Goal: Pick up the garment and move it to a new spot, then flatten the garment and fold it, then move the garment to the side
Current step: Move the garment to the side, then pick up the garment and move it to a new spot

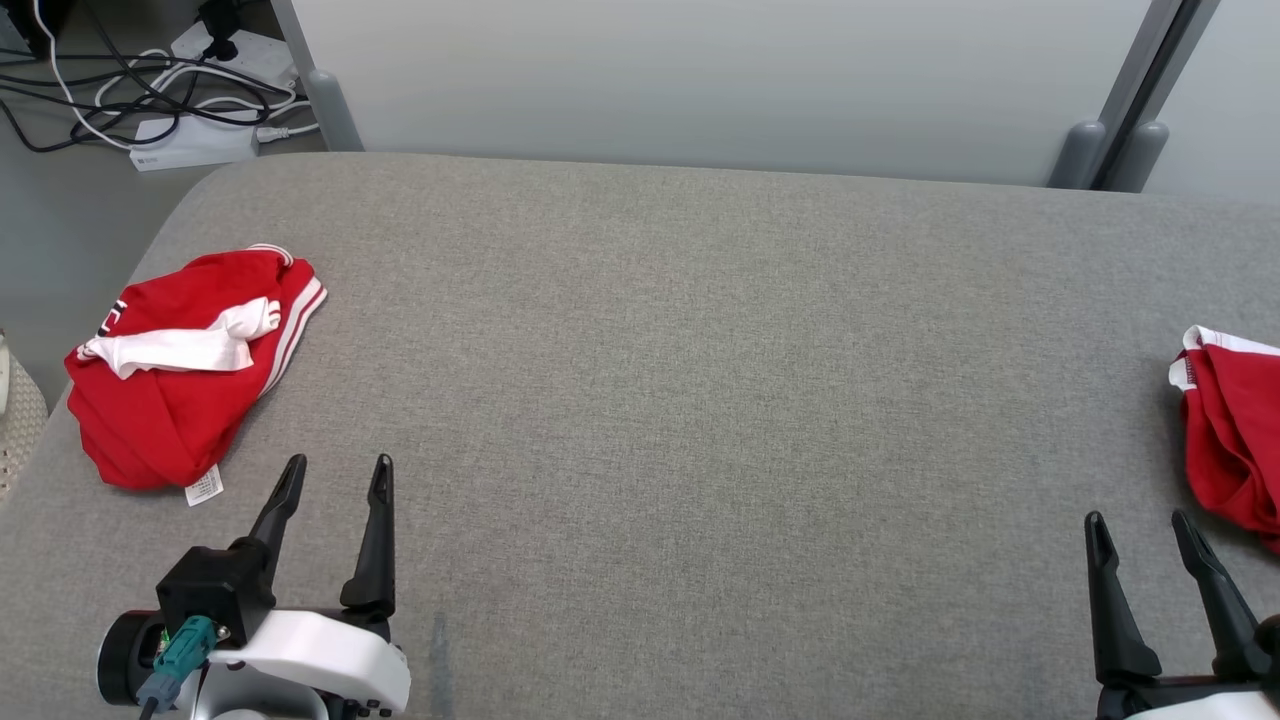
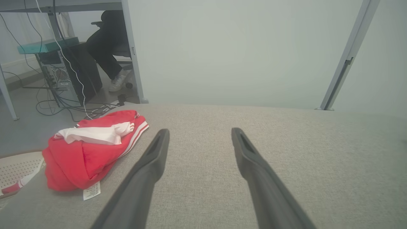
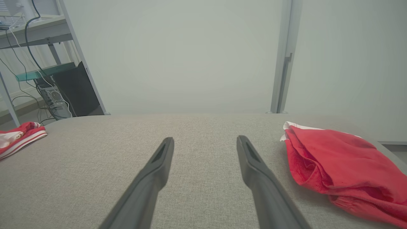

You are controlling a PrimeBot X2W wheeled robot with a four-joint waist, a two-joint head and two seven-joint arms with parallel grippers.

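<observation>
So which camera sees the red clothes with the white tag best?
The left wrist view: the red garment lies whole and largest there, its white tag plain. The head view shows it whole from above but smaller. The right wrist view catches its striped edge, cut off at the frame's left.

A pale grey partition wall [image 1: 700, 80] between grey metal posts [image 1: 330, 110] backs the grey fabric-covered table [image 1: 700, 350]; black and white cables [image 1: 100, 90] tangle over a white power strip [image 1: 195, 145].
</observation>
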